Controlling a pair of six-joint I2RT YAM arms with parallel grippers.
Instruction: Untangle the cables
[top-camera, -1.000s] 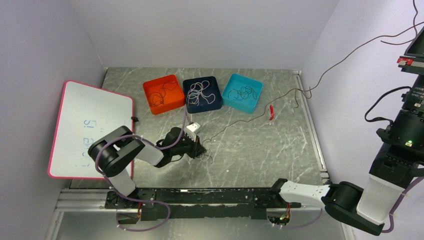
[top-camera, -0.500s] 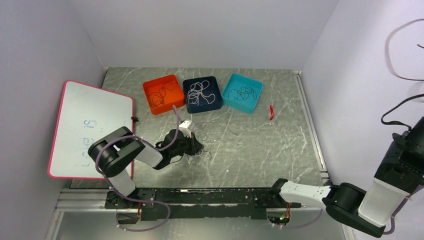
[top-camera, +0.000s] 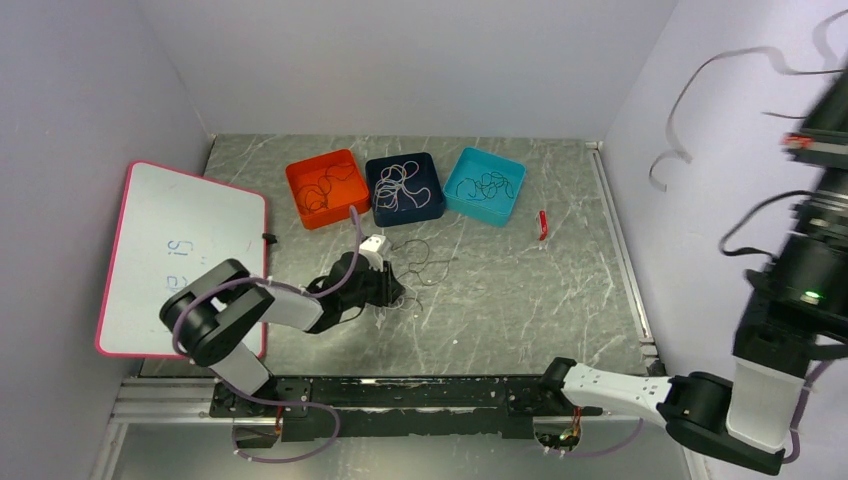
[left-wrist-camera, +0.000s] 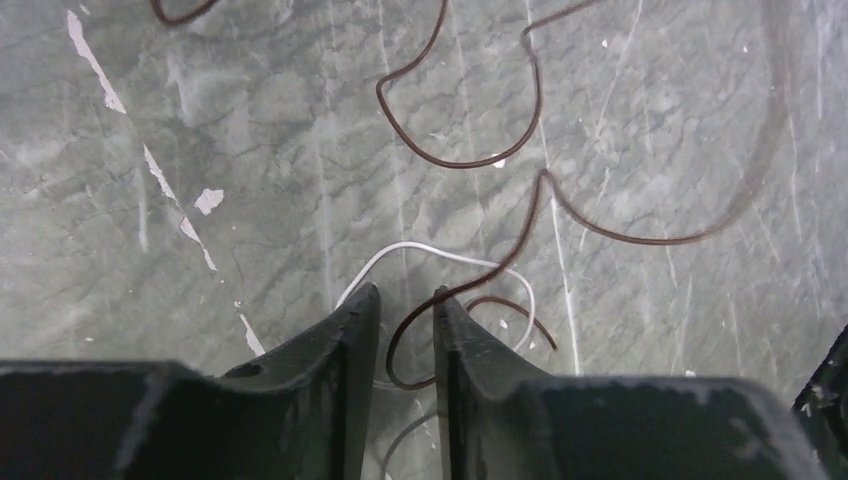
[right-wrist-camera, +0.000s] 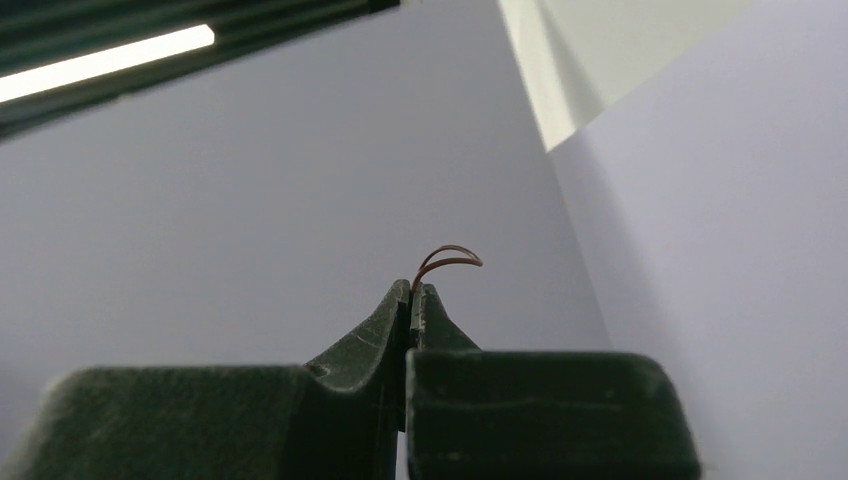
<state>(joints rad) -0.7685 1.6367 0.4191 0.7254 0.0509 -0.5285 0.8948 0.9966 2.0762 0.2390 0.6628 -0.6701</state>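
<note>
Low on the table, my left gripper (top-camera: 396, 291) (left-wrist-camera: 405, 300) has its jaws slightly apart. A brownish-red cable (left-wrist-camera: 470, 165) curls loosely through the gap without being pinched, and a white cable (left-wrist-camera: 440, 252) lies under it. More loops (top-camera: 425, 257) lie just right of the gripper. My right gripper (right-wrist-camera: 413, 292) is raised high in front of the wall and is shut on the end of a thin brownish-red cable (right-wrist-camera: 450, 255). That cable (top-camera: 700, 75) swings blurred in the air at the upper right.
Three bins hold sorted cables at the back: orange (top-camera: 293, 178), navy (top-camera: 372, 170) and teal (top-camera: 515, 175). A small red item (top-camera: 543, 224) lies right of them. A pink-framed whiteboard (top-camera: 180, 255) leans at the left. The right arm (top-camera: 800, 290) towers at the right edge.
The left jaws have parted and let go of the cable. The right arm stayed high, and the once taut brownish-red cable now swings loose in the air. Loose loops now lie beside the left gripper.
</note>
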